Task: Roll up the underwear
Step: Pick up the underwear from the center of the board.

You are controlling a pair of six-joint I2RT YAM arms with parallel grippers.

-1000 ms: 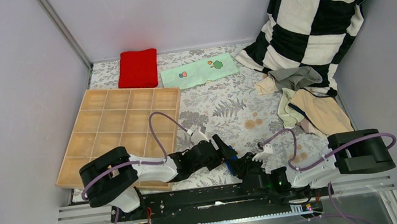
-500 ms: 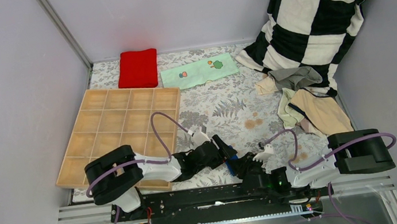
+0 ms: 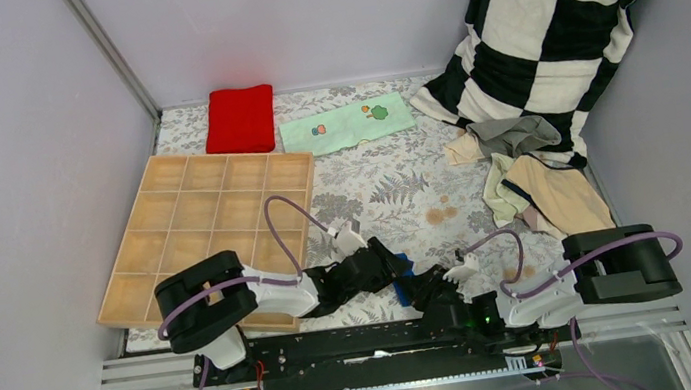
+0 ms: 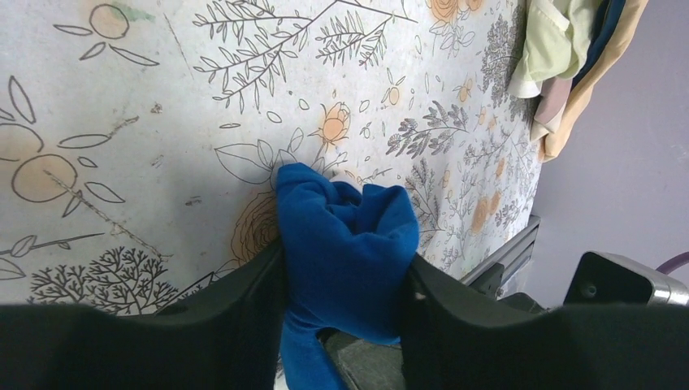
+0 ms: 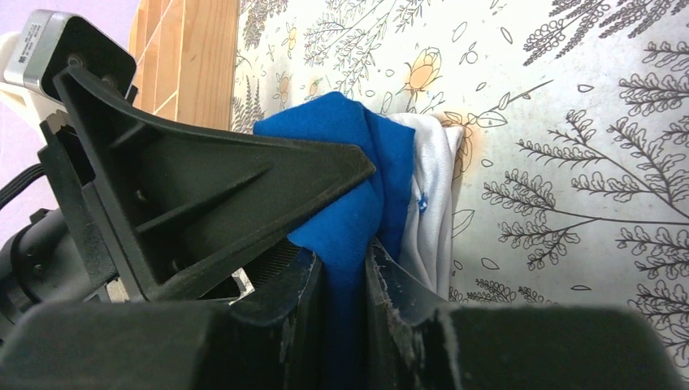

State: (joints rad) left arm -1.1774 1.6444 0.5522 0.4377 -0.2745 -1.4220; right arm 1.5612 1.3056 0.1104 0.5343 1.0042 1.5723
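A blue underwear with a white part (image 3: 401,282) is bunched into a small bundle at the table's near edge, between the two arms. In the left wrist view the blue bundle (image 4: 345,240) sits between my left gripper (image 4: 341,260), whose jaws press on both of its sides. My right gripper (image 5: 348,256) is shut on a fold of the same blue cloth (image 5: 357,187), with the white part (image 5: 435,195) beside it. From above, the left gripper (image 3: 391,268) and right gripper (image 3: 417,292) meet tip to tip. More underwear (image 3: 536,180) lies piled at the right.
A wooden compartment tray (image 3: 213,212) lies at the left. At the back are a red folded cloth (image 3: 240,118) and a mint printed cloth (image 3: 345,124). A black-and-white checked blanket (image 3: 560,15) hangs in the back right corner. A floral mat (image 3: 391,189) covers the table.
My left gripper's jaws have come in around the blue bundle, and the left arm has shifted slightly right. The right gripper has kept its hold.
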